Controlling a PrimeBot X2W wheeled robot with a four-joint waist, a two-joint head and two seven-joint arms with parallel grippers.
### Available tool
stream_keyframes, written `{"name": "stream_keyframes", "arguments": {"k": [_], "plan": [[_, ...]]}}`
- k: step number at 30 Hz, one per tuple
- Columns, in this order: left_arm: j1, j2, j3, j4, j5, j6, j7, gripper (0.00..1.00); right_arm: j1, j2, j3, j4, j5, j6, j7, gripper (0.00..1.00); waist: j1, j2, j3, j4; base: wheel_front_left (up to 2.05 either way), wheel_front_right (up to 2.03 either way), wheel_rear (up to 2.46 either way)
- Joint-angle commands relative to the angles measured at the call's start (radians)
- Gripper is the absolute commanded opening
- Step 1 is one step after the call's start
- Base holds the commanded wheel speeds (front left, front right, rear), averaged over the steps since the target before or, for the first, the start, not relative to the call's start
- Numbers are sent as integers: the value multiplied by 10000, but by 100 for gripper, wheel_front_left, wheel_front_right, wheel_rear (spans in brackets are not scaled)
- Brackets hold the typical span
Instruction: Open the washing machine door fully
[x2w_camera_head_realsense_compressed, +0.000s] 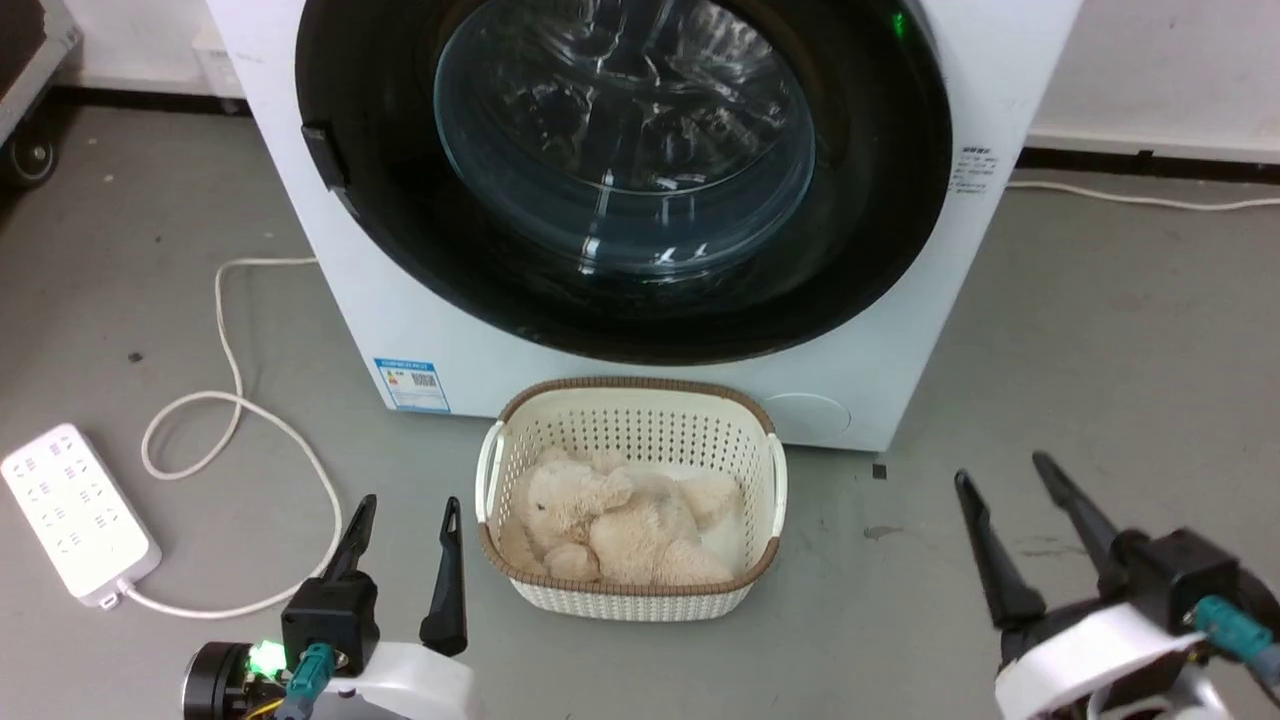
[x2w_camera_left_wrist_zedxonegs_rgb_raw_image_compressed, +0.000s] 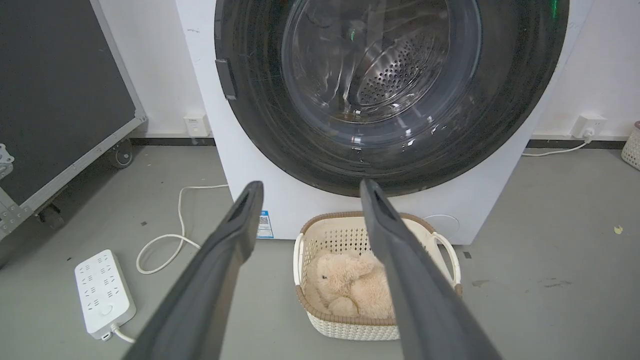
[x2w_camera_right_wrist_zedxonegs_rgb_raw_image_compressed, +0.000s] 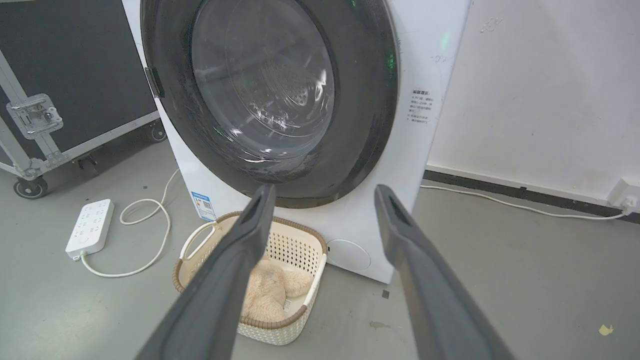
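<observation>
The washing machine door (x2w_camera_head_realsense_compressed: 620, 170) is a big round glossy black ring with a clear glass bowl at its centre, lying flat against the white machine front, shut. A small black handle tab (x2w_camera_head_realsense_compressed: 325, 155) sits on its left rim. The door (x2w_camera_left_wrist_zedxonegs_rgb_raw_image_compressed: 390, 90) fills the top of the left wrist view, and the right wrist view has the door (x2w_camera_right_wrist_zedxonegs_rgb_raw_image_compressed: 270, 95) at upper left. My left gripper (x2w_camera_head_realsense_compressed: 410, 515) stands open at the lower left, well short of the machine. At the lower right, my right gripper (x2w_camera_head_realsense_compressed: 1003, 472) is also open and holds nothing.
A cream basket (x2w_camera_head_realsense_compressed: 765, 470) with a beige plush toy (x2w_camera_head_realsense_compressed: 620, 525) stands on the grey floor right before the machine. A white power strip (x2w_camera_head_realsense_compressed: 75, 510) and its looping cable (x2w_camera_head_realsense_compressed: 230, 400) lie at left. A black wheeled case (x2w_camera_right_wrist_zedxonegs_rgb_raw_image_compressed: 50, 85) stands left of the machine.
</observation>
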Motion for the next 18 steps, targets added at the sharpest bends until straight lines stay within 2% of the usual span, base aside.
{"name": "stream_keyframes", "arguments": {"k": [1, 3, 8, 18], "plan": [[-87, 4, -62, -73, -61, 73, -116, 100, -276, -142, -21, -71, 229, -6, -33, 60, 0, 0, 124, 24, 0, 0, 0], [-147, 4, -102, -108, -59, 93, -158, 100, -473, -248, -83, -97, 473, -6, 27, 0, 0, 0, 263, 50, 0, 0, 0], [-393, 5, -267, -208, -75, 205, -303, 100, -1301, -586, -475, -92, 1459, -7, 339, 0, 0, 0, 770, 166, 0, 0, 0], [-742, 5, -503, -313, -74, 356, -513, 100, -3090, -757, -1408, 573, 3423, -9, 1265, 0, 0, 0, 1500, 342, 0, 0, 0]]}}
